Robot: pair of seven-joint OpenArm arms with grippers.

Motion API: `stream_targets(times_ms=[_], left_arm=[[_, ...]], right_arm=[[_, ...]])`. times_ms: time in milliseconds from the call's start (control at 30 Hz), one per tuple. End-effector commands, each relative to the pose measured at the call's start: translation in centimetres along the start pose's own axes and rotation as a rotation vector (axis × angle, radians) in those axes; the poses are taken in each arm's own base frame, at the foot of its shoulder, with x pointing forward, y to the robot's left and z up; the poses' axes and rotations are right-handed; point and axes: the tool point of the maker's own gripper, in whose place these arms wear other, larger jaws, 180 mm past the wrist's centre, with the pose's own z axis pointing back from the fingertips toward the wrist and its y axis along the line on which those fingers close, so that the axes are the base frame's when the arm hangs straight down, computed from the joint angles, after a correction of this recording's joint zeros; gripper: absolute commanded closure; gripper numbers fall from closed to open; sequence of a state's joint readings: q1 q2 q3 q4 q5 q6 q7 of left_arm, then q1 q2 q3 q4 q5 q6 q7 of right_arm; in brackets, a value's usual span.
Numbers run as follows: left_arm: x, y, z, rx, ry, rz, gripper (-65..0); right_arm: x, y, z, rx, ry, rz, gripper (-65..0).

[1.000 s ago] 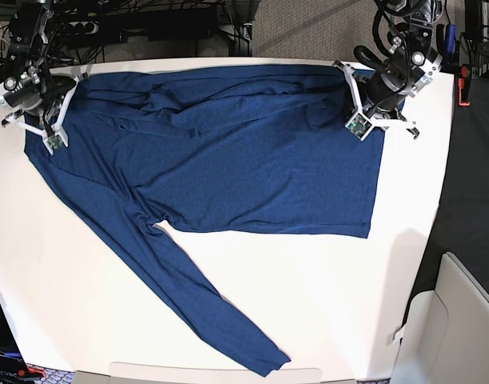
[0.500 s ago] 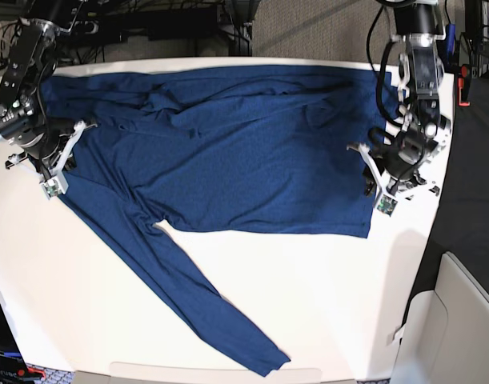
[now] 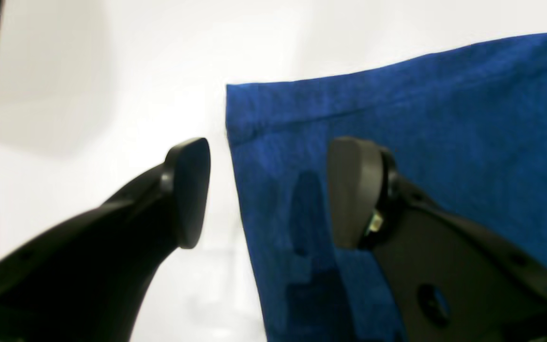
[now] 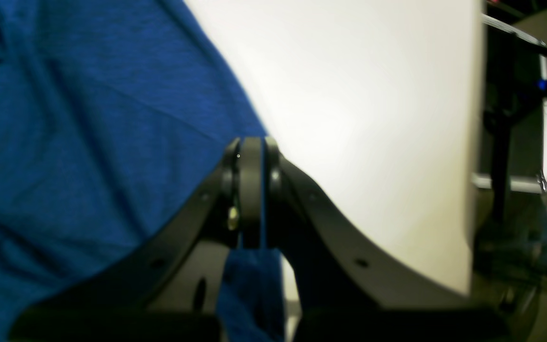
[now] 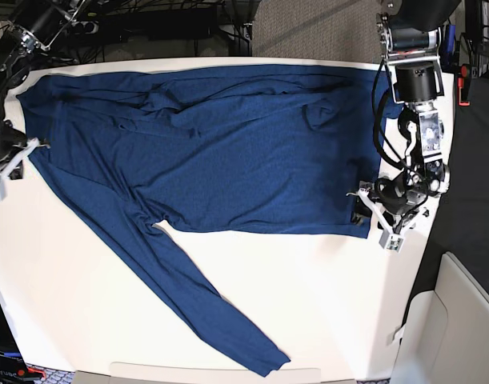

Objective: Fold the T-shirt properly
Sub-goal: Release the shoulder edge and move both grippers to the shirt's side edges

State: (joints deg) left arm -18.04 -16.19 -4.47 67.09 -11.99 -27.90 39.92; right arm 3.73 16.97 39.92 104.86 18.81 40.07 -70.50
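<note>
Left wrist view: left gripper [image 3: 268,194] fingers spread apart, straddling the T-shirt [image 3: 420,118] corner edge, holding nothing.

Right wrist view: right gripper [image 4: 252,190] fingers pinched together well above the shirt edge, holding nothing.

Base view: shirt lies spread flat across the white table [image 5: 324,312], one sleeve trailing toward the near edge.

I'm working in a robotics lab: a bare white desk [image 5: 324,312], cables and power strips [image 5: 108,28] behind it.

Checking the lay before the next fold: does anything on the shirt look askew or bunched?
Yes. The T-shirt has wrinkles bunched along its far edge, and one sleeve trails diagonally toward the table's near edge instead of lying straight. No damage shows.
</note>
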Motion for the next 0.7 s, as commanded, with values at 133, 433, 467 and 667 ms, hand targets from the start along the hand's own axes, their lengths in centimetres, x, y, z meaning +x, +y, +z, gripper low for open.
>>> stream_targets(times_ms=[133,433,467,667], left_arm=[[2.4,1.0,-1.2,-0.018,-0.064,0.077,-37.6],[1.2,-0.2,-2.7,-0.104,-0.044,0.225,-37.3],[1.1,-0.3,-2.7,-0.107,-0.044,0.225,-36.1],[1.0,-2.1,-2.8,-0.179,-0.034,0.186,-11.7]], right_arm=[[1.9,-1.4,0.7,-0.038,-0.057,0.004,-0.6],[2.3,-1.4,0.2,-0.026,-0.066,-0.022,-0.6],[2.3,-1.4,0.2,-0.027,-0.066,-0.022,-0.6],[3.2,-1.6,-0.7,-0.009,-0.081,-0.057,-0.6]])
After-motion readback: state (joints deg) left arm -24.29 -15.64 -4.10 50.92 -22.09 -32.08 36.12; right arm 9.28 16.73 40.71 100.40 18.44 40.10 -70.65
